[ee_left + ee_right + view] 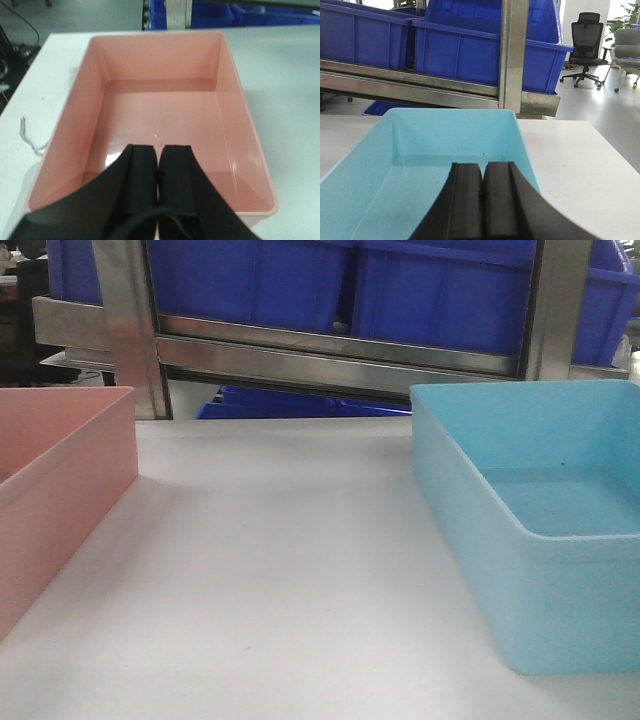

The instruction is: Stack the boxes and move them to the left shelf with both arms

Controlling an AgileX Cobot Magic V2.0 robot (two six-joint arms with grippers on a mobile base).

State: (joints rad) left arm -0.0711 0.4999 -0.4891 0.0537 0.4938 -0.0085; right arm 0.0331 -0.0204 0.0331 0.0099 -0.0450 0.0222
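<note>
Front view: the salmon pink tub sits at the left edge of the desk and the light blue tub at the right edge, well apart, with bare desk between them. Past the far edge a steel rack rail carries dark blue bins. I can't make out any roller lane here, so I cannot tell which part is the left shelf.

Left wrist view: the left pincer has its two black fingers pressed together and holds nothing. It hangs over the near end of the pink tub, which is empty (just a glossy floor).

Right wrist view: the right pincer is likewise closed on nothing, poised over the near end of the blue tub, also empty. The blue bins and a steel post stand beyond it.

Stacking looks not yet begun. To do it well, I'd open each pincer wide enough to straddle a near wall, grip below the rolled rim, then lift one tub level and line its corners up over the other before lowering. A tilted tub would likely jam rather than nest.
</note>
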